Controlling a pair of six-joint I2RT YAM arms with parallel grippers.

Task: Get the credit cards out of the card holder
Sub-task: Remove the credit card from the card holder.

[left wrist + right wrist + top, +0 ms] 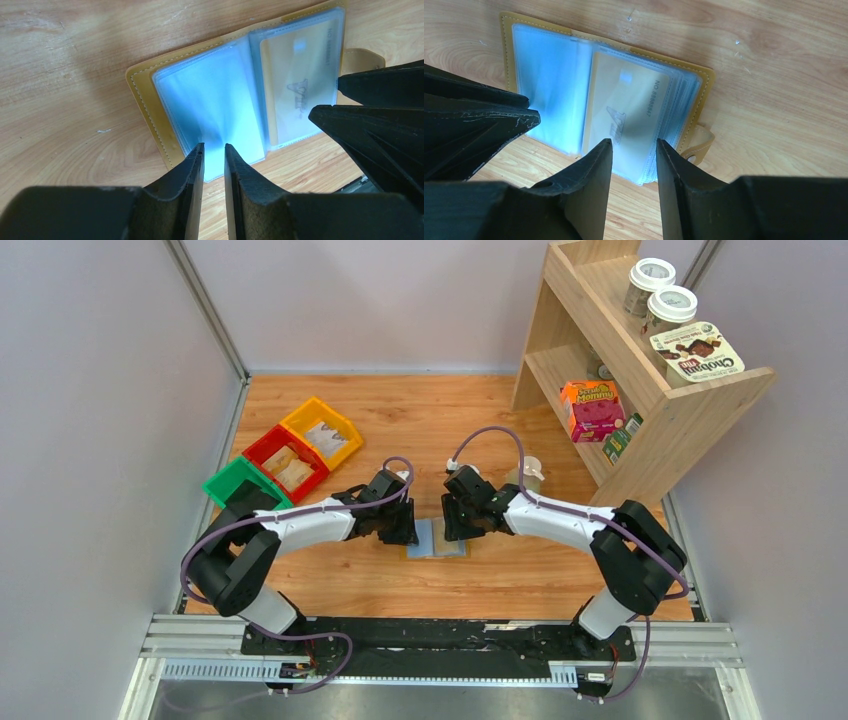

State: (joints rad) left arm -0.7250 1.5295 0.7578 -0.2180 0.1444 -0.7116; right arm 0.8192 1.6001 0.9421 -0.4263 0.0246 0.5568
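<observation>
Two arms rise from the black rail (440, 635) at the near edge of the wooden table (520, 580) and bend inward until their heads almost meet at the middle. Beneath and between them the card holder (437, 540) lies flat and open on the wood, mustard cover down and clear sleeves (674, 100) facing up.

The left gripper (213, 146) stands at the near edge of the pale blue page (210, 100). Its fingers are drawn close, with only a thin slit between them, and the page's edge runs into that slit. I cannot tell whether they grip it.

The right gripper (634, 142) stands at the near edge of the other half. Its fingers are plainly apart and holding nothing. A tan card (629, 110) with a printed number sits in the top sleeve between them, and the snap tab (699, 147) sticks out just beside the outer finger.

Farther back on the left, green (240, 485), red (285, 460) and yellow (322, 430) bins sit in a slanting row. At the far right stands a wooden shelf (690, 410) with two lidded cups (660, 290) on top and an orange box (592, 410) on a lower board.
</observation>
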